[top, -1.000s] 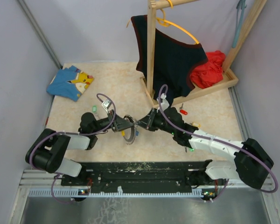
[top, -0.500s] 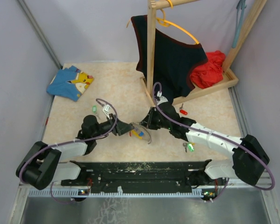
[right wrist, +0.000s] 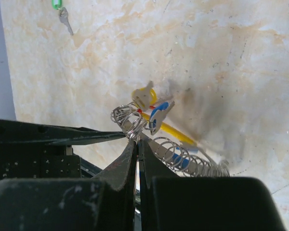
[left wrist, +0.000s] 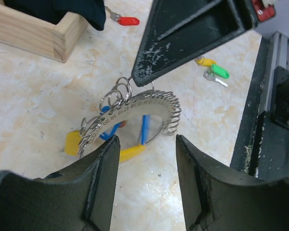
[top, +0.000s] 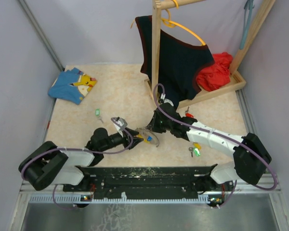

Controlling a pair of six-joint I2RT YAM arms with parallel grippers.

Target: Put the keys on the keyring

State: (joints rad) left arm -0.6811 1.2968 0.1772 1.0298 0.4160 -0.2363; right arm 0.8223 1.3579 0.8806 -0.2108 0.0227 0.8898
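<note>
The keyring [left wrist: 135,113] is a grey loop with a silvery coil, small steel rings and yellow and blue tags, held above the table. It also shows in the top view [top: 148,138]. My right gripper [right wrist: 136,137] is shut on its small rings [right wrist: 127,119] from above. My left gripper [left wrist: 147,139] is open and empty, its fingertips [left wrist: 111,144] just short of the grey loop. Loose keys lie about: red [top: 188,114], yellow [top: 197,145] and green [top: 196,152] at the right, and another green [top: 98,113] at the left.
A wooden rack base [top: 216,91] stands at the back right with a dark shirt [top: 180,57] on an orange hanger and a red cloth [top: 216,72]. A blue garment [top: 72,84] lies at the back left. The black rail [top: 149,175] runs along the near edge.
My left gripper has let go of the keyring and moved lower. The keyring has come down and shifted right, still held by my right gripper.
</note>
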